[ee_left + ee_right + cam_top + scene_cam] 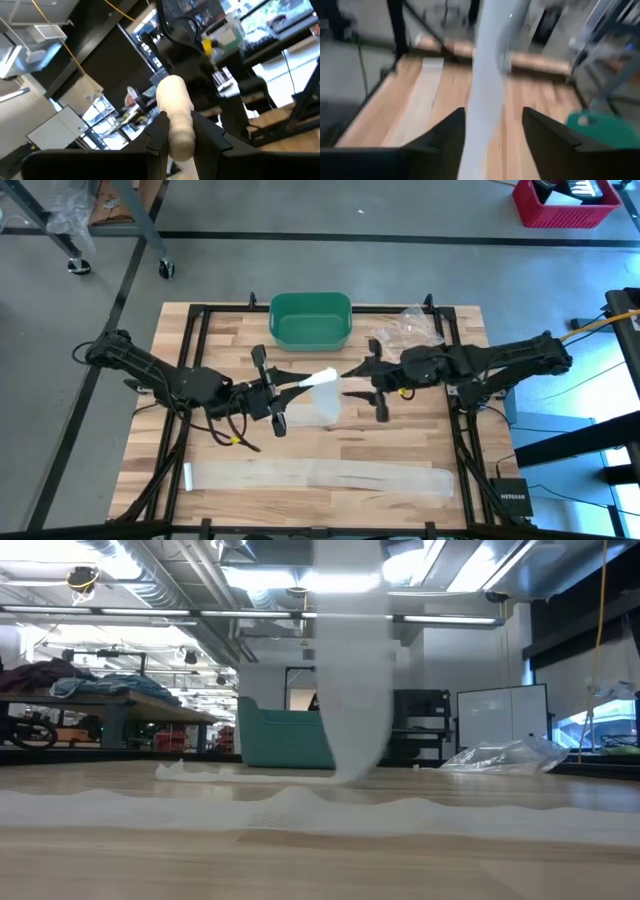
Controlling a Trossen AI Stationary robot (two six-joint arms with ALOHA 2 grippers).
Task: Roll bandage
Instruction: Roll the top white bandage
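Two grippers are on this job, and going left to right in the high view, my left gripper (277,393) sits just left of centre, fingers clamped on the rolled end of the bandage (322,377); the left wrist view shows that cream roll (175,112) pinched between both fingers. To do this step well I judge I must keep that pinch firm and turn the roll evenly, so each wrap lands square on the last and the strip feeds in without twisting.

Right of centre, my right gripper (377,387) has its fingers standing apart, the hanging strip (487,85) running between them but not gripped. It should guide the strip lightly and keep tension.

Across the lower part of the frame, a separate long bandage lies flat on the wooden table (200,340), not yet rolled.

At upper centre stands a green bin (310,319), and to its right a crumpled clear plastic bag (408,330), near my right arm; neither blocks the strip, though the bag could snag.
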